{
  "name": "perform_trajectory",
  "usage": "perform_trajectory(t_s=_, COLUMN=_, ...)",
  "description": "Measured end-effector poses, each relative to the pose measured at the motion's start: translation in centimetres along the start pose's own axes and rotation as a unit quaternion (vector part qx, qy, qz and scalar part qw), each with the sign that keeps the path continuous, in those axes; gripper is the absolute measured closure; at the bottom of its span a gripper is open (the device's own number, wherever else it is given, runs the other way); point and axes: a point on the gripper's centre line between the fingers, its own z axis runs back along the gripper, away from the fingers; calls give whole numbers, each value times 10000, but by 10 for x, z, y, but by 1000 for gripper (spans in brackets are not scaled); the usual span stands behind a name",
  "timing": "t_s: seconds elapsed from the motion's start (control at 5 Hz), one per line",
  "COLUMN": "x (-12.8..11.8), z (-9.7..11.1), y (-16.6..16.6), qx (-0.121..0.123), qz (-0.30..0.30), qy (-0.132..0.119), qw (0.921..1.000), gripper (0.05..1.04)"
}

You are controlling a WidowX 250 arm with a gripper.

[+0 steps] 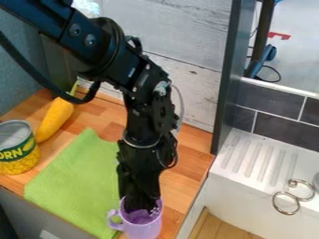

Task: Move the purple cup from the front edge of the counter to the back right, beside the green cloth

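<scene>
1. Black two-finger gripper [142, 209]: hangs down at the near edge of the scene, slightly left of centre, its lower end inside the mouth of the mug; whether the jaws are apart, together or clamped on the mug's wall cannot be told.
2. Light purple mug with a looped side handle [143, 229]: stands upright at the near edge of the wooden counter, around the gripper's lower end, its handle pointing left.
3. Bright green rectangular cloth [72, 182]: lies flat on the counter, to the left of the gripper, its right side reaching close to the mug.
4. Cylindrical metal can with a yellow and green label [18, 161]: stands upright at the left edge of the view, just beside the cloth.
5. Elongated yellow vegetable-shaped object with a green stem [55, 117]: lies on the counter beyond the can, its stem end pointing to the far side.
6. Light brown wooden counter [187, 189]: bears items 2 to 5.
7. White sink unit with a ridged draining surface [259, 175]: occupies the near right, to the right of a dark upright panel [225, 79].
8. Pair of silvery metal rings [286, 211]: located at the sink unit's near right part.
9. Dark grey tiles with pale joints [280, 126]: form the wall behind the sink unit.
</scene>
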Motion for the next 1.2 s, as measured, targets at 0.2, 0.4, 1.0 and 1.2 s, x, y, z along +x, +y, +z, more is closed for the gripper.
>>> perform_trajectory(t_s=0.2, x=-1, z=4, y=-2, qx=9, qz=-18, qy=-166, qw=9999, gripper=985)
perform_trajectory(t_s=0.4, x=11, z=16, y=-10, qx=-32, qz=-273, qy=-249, qw=9993, gripper=996)
perform_trajectory(t_s=1.0, x=27, z=66, y=19, qx=36, qz=1663, qy=-971, qw=9813, gripper=996)
perform_trajectory(t_s=1.2, x=31, z=64, y=22, qx=49, qz=2250, qy=-1069, qw=9685, gripper=996)
